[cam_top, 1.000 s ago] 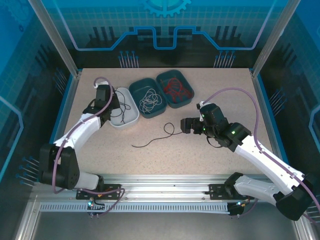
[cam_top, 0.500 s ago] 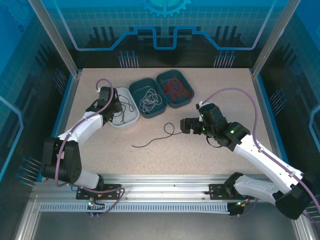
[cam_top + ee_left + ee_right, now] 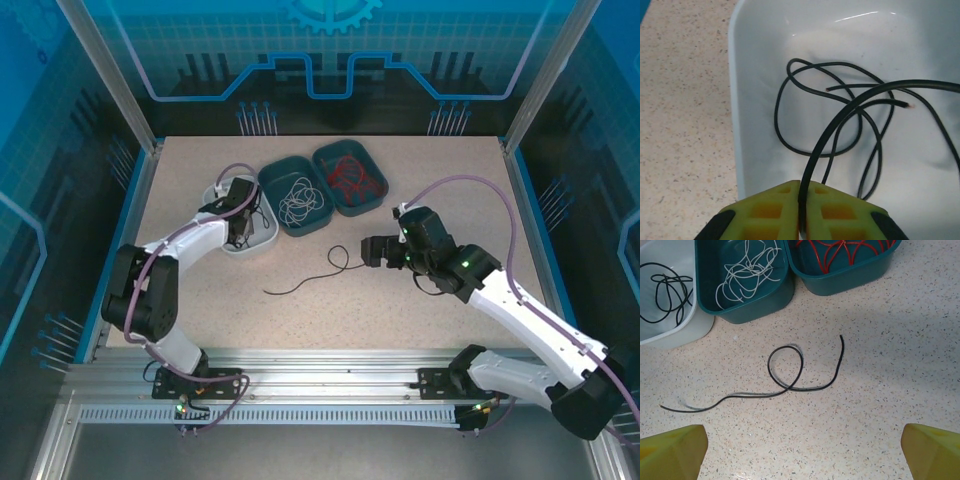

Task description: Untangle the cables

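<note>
My left gripper (image 3: 800, 200) clamps a black cable (image 3: 813, 154) over the tray (image 3: 735, 100). My right gripper (image 3: 802, 447), spread wide, faces the one loose cable (image 3: 810, 389) remaining.

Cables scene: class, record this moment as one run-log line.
left gripper: shut on black cable over white tray | right gripper: open above loose black cable on table
</note>
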